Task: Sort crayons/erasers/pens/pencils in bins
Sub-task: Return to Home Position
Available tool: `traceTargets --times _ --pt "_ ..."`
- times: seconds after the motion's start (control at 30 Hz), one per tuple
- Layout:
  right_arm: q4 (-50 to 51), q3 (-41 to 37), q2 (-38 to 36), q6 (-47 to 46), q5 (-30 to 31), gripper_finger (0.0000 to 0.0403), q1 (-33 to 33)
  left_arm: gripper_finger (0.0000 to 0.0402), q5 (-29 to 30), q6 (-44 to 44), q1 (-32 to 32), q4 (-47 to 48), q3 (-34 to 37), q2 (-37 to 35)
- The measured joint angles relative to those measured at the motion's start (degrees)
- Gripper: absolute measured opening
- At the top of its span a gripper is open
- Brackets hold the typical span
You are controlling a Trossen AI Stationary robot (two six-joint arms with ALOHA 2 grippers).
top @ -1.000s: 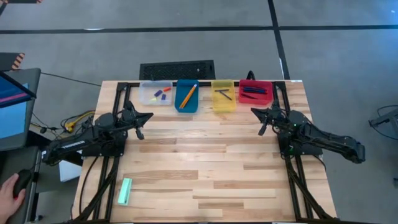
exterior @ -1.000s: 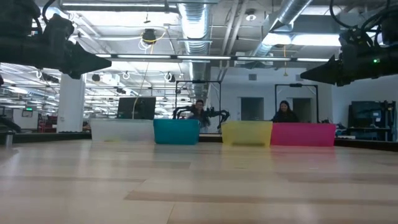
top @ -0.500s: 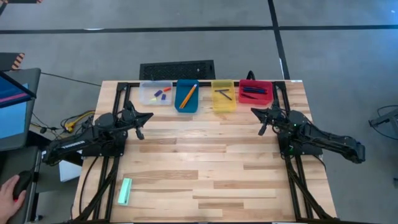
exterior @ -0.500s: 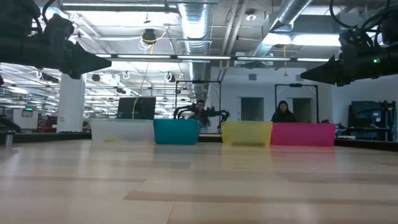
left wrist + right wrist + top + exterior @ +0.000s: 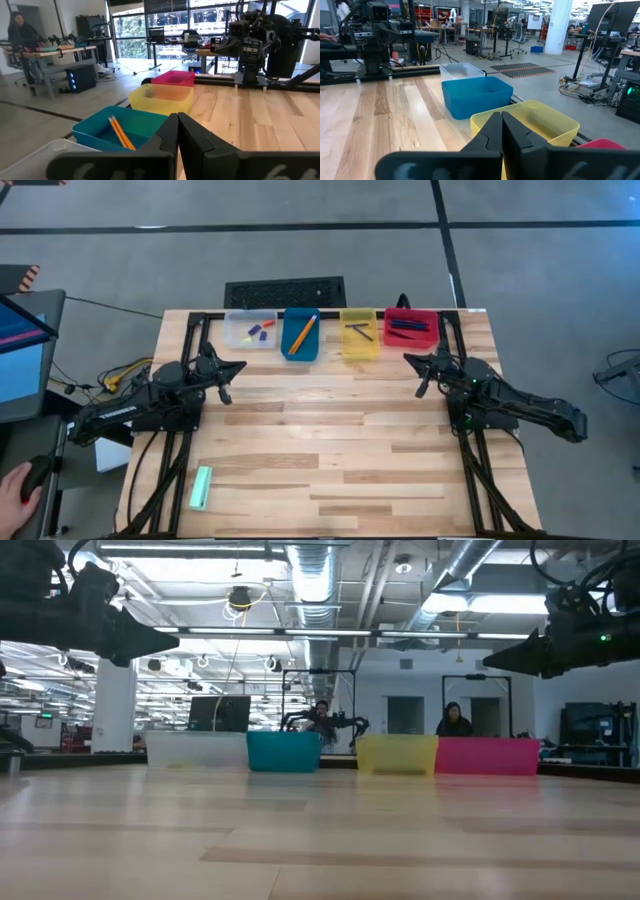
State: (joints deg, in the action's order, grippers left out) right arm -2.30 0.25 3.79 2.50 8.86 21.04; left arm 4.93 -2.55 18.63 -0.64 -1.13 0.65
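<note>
When level-on, bins [image 5: 283,752] opaque, contents hidden.

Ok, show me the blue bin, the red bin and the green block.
blue bin [image 5: 300,356], high view, near wall
red bin [image 5: 411,341], high view, near wall
green block [image 5: 201,487], high view, its middle

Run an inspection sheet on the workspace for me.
Surface: wooden table, no loose stationery seen.
Job's things: clear bin holds erasers; blue bin, pencils; yellow bin and red bin, pens.
Clutter: green block near the front left corner.
Hands: left hand and right hand shut, empty, raised near the bin row's ends.
Cables: yellow bundle off the left edge.
Surroundings: person's hand on mouse at left; two people beyond the bins.
</note>
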Motion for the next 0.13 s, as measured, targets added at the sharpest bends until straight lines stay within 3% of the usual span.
traceTargets --times 0.13 --pt "0.01 0.00 0.02 0.00 0.00 0.0018 0.01 0.0000 0.00 0.48 0.00 0.00 0.00 0.02"
